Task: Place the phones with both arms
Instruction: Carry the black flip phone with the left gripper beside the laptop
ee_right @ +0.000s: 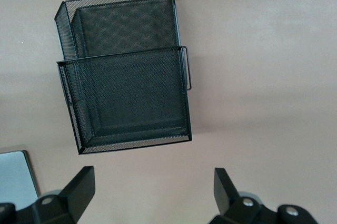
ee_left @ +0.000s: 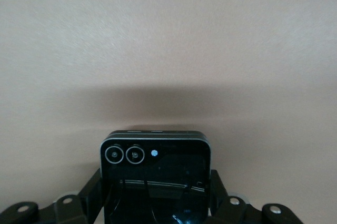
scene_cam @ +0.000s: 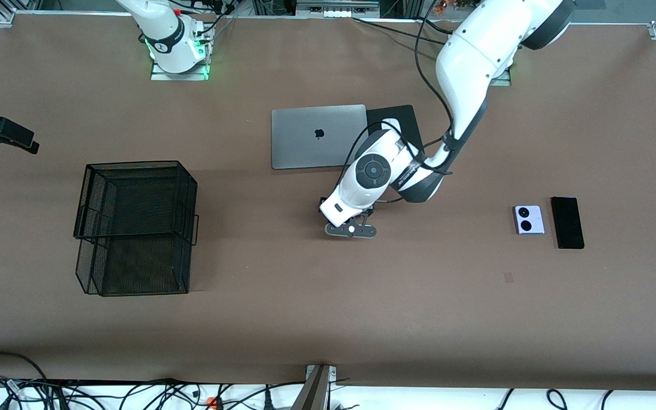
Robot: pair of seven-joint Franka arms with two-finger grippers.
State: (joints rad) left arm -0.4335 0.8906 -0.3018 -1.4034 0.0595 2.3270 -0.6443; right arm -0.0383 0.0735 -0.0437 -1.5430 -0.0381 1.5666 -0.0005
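Now left pincer gripping squarish black phone

Black mesh basket; grey laptop; lavender-white phone; brown table.

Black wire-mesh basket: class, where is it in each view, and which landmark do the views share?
Front view: black wire-mesh basket, toward the right arm's end.
Left wrist view: not in it.
Right wrist view: ahead of the open right gripper.
Shared landmark: brown table.

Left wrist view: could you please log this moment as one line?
left claw: shut on squarish black phone | right claw: open, over table, waiting
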